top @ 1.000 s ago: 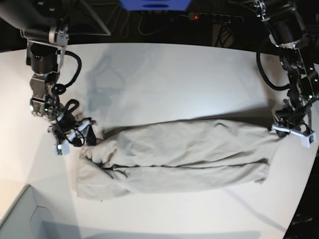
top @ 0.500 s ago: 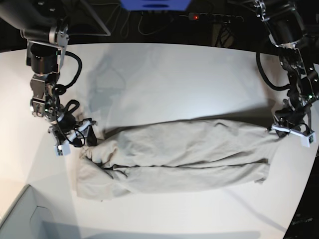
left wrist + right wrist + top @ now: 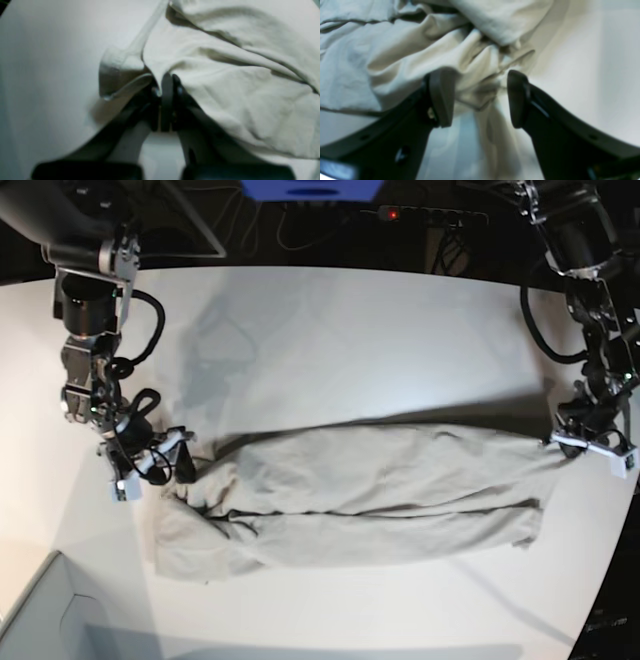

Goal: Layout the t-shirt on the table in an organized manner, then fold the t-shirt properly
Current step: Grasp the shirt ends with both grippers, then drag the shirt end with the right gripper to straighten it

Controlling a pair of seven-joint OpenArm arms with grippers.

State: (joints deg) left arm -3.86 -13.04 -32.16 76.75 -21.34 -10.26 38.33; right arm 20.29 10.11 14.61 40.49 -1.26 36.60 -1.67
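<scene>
The t-shirt (image 3: 360, 495) lies stretched in a long, rumpled band across the near half of the white surface (image 3: 350, 340), folded lengthwise so a dark seam line runs along its middle. At one end the left claw (image 3: 592, 446) has its jaws pressed together on a pinch of the shirt's edge (image 3: 160, 75), the cloth spilling away from it in soft creases. At the other end the right claw (image 3: 150, 465) sits low over the bunched fabric with its jaws spread wide; from its own camera the two dark fingers (image 3: 440, 97) stand apart with wrinkled cloth (image 3: 475, 65) between them, and nothing looks gripped. A pale grey box corner (image 3: 40, 620) pokes in at the near edge of the surface.
</scene>
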